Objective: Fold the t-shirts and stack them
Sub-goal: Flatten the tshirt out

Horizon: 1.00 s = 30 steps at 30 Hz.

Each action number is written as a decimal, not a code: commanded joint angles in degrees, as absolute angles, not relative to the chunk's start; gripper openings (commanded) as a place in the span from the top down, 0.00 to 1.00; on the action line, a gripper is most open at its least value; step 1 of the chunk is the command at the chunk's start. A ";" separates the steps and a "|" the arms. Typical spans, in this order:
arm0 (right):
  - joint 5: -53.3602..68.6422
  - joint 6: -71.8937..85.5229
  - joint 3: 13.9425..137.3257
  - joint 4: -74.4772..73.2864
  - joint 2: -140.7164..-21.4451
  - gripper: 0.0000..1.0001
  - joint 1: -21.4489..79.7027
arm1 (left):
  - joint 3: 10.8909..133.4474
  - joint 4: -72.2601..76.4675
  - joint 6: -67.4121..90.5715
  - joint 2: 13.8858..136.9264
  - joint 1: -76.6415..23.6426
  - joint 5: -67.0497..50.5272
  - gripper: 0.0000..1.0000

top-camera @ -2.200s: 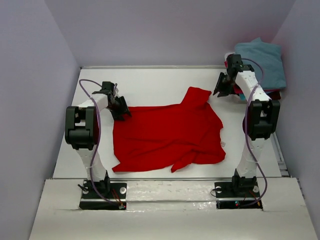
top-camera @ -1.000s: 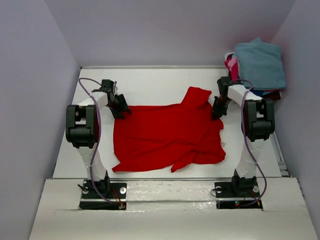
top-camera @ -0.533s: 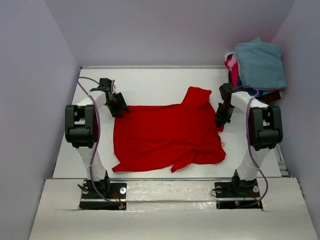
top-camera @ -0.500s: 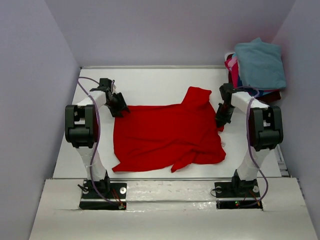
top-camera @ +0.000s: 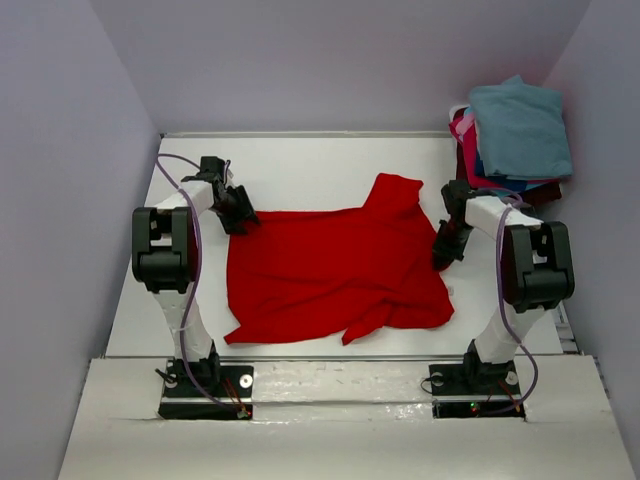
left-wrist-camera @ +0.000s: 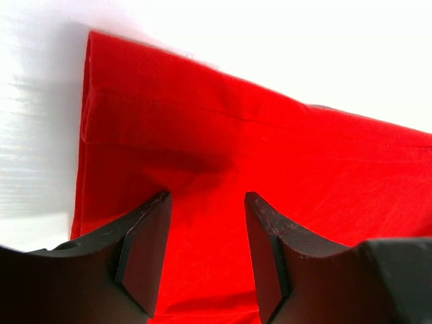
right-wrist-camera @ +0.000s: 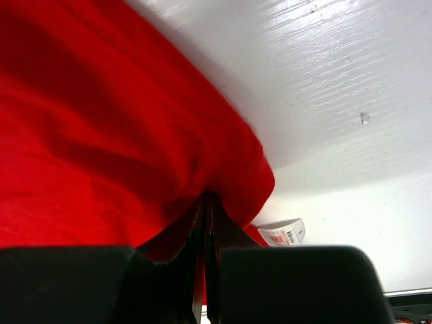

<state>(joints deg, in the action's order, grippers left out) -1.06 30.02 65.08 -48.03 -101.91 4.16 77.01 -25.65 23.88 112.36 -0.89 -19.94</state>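
Observation:
A bright red t-shirt (top-camera: pixel 330 270) lies spread on the white table (top-camera: pixel 300 170), rumpled along its near edge. My left gripper (top-camera: pixel 238 212) sits at the shirt's far left corner, its jaws open low over the red cloth (left-wrist-camera: pixel 223 148), with nothing pinched between them. At the shirt's right edge my right gripper (top-camera: pixel 443 248) is shut on a fold of the red cloth (right-wrist-camera: pixel 101 135); a white care label (right-wrist-camera: pixel 282 232) shows beside it. A heap of other t-shirts, teal-blue (top-camera: pixel 520 125) on top with pink (top-camera: pixel 465 145) and dark ones under it, rests at the back right.
Grey walls close in the table on the left, back and right. The heap of shirts stands just behind the right arm (top-camera: pixel 520 260). Bare white table lies behind the red shirt and along its left side.
The right gripper has come down from near the shirt heap to the red shirt's right edge and closed on the cloth. The left gripper has stayed at the far left corner.

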 commanded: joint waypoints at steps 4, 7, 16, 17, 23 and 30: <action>-0.62 29.88 71.96 -50.27 -98.17 0.93 4.31 | 82.52 -27.33 24.08 112.85 -0.62 -20.57 0.42; -0.44 29.62 74.61 -52.29 -97.56 0.93 4.31 | 84.72 -27.95 24.35 113.99 -0.09 -20.30 0.42; 1.93 30.67 65.40 -49.75 -92.37 0.93 5.45 | 90.44 -29.97 24.61 118.47 0.44 -20.04 0.42; 1.85 30.67 64.43 -49.57 -92.37 0.93 5.45 | 90.35 -30.06 24.52 118.48 0.44 -20.04 0.42; 2.37 30.76 63.54 -48.34 -92.98 0.93 5.45 | 88.16 -29.79 23.73 117.33 0.44 -18.90 0.42; 3.25 30.67 63.28 -46.85 -94.92 0.93 5.45 | 89.99 -30.06 23.82 119.26 0.97 -17.85 0.45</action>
<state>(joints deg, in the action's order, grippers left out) 2.42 30.28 63.26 -48.82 -94.11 4.97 88.09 -28.60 24.38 118.91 0.49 -18.90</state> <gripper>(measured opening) 0.070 0.569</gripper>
